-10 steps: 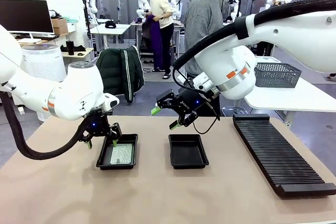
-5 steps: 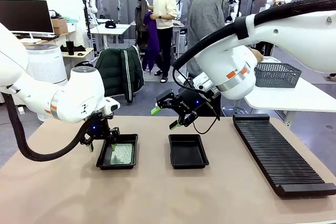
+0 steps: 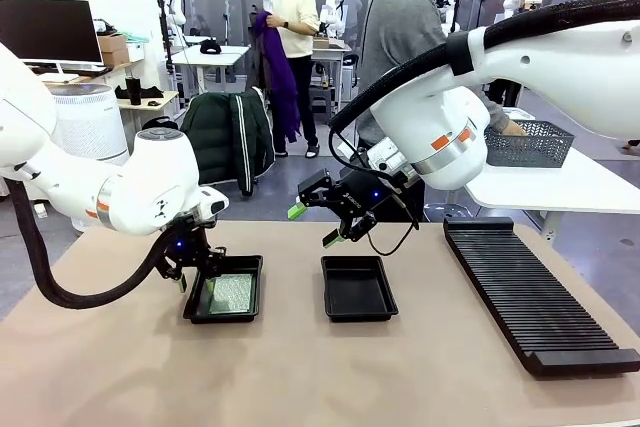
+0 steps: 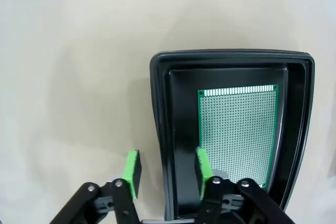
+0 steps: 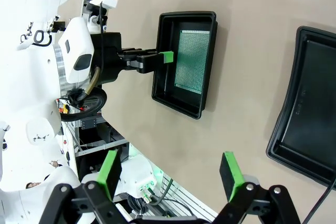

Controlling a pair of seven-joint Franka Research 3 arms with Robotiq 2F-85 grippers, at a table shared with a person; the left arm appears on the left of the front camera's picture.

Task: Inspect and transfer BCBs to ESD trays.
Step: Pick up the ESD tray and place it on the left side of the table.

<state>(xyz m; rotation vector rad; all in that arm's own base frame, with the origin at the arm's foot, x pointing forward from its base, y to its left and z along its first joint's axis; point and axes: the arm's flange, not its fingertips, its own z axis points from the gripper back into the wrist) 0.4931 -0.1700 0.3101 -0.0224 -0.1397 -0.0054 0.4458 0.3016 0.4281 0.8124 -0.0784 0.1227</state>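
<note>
Two black ESD trays lie side by side on the table. The left tray point(image 3: 225, 317) point(image 4: 231, 56) point(image 5: 181, 17) holds one pale green PCB point(image 3: 232, 293) point(image 4: 239, 129) point(image 5: 191, 61) lying flat. My left gripper point(image 3: 197, 282) point(image 4: 168, 174) straddles that tray's left wall, one green pad outside and one inside next to the board. Its jaws are partly closed, with gaps still showing on both sides of the wall. The right tray point(image 3: 358, 289) point(image 5: 310, 114) holds nothing. My right gripper point(image 3: 313, 226) point(image 5: 170, 171) hangs wide open above and behind it, holding nothing.
A long black ribbed rack point(image 3: 530, 297) lies along the table's right side. A grey mesh basket point(image 3: 528, 142) stands on a white table behind it, where a person point(image 3: 400, 37) in grey reaches toward the basket. Bare tabletop stretches along the front.
My left gripper's jaws have narrowed around the left tray's wall, and it has shifted slightly along the tray. The right arm has not moved.
</note>
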